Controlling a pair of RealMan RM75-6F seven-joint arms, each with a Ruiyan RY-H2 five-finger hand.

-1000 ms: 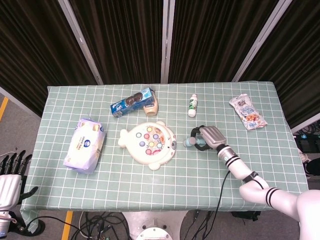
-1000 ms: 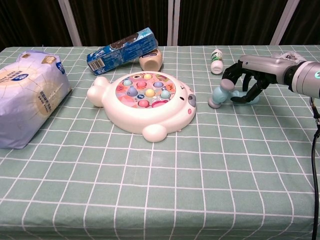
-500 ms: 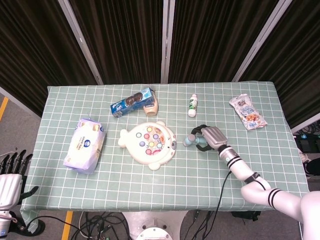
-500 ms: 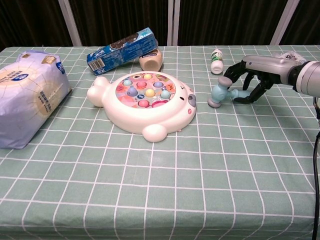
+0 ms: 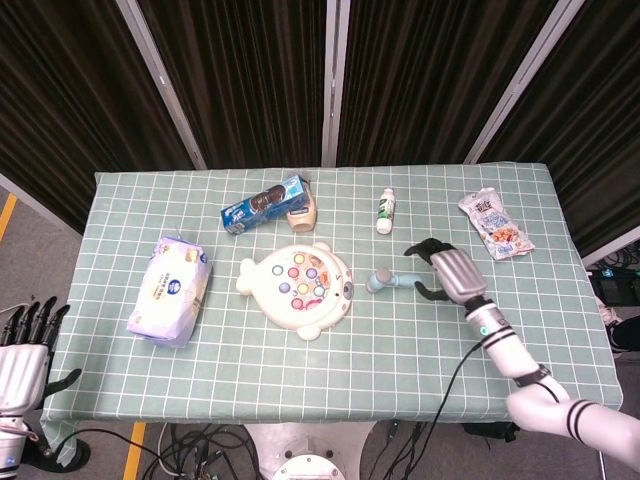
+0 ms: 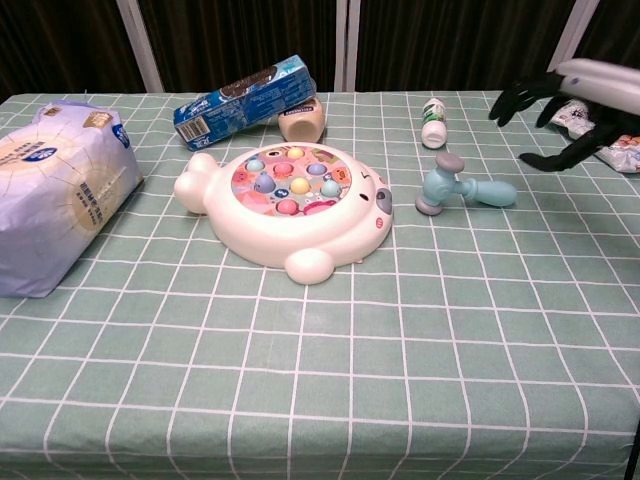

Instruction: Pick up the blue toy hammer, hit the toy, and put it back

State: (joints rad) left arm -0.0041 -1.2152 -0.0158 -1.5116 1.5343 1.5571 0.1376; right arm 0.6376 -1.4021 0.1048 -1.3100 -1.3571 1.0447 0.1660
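Observation:
The blue toy hammer [image 5: 385, 279] [image 6: 455, 187] lies flat on the green checked cloth just right of the white fish-shaped toy [image 5: 298, 288] [image 6: 290, 205] with its coloured pegs. Its grey head points toward the toy. My right hand [image 5: 440, 271] [image 6: 565, 105] hovers to the right of the hammer's handle, fingers spread, holding nothing. My left hand [image 5: 25, 345] hangs off the table's near left corner, fingers apart and empty.
A blue biscuit box [image 6: 245, 100] and a beige cup [image 6: 303, 119] lie behind the toy. A small white bottle [image 6: 434, 122] lies behind the hammer. A tissue pack [image 6: 55, 190] sits at the left, a snack bag [image 5: 495, 224] at the far right.
My right hand has let go of the hammer and drawn back to the right and upward. The hammer now lies alone on the cloth.

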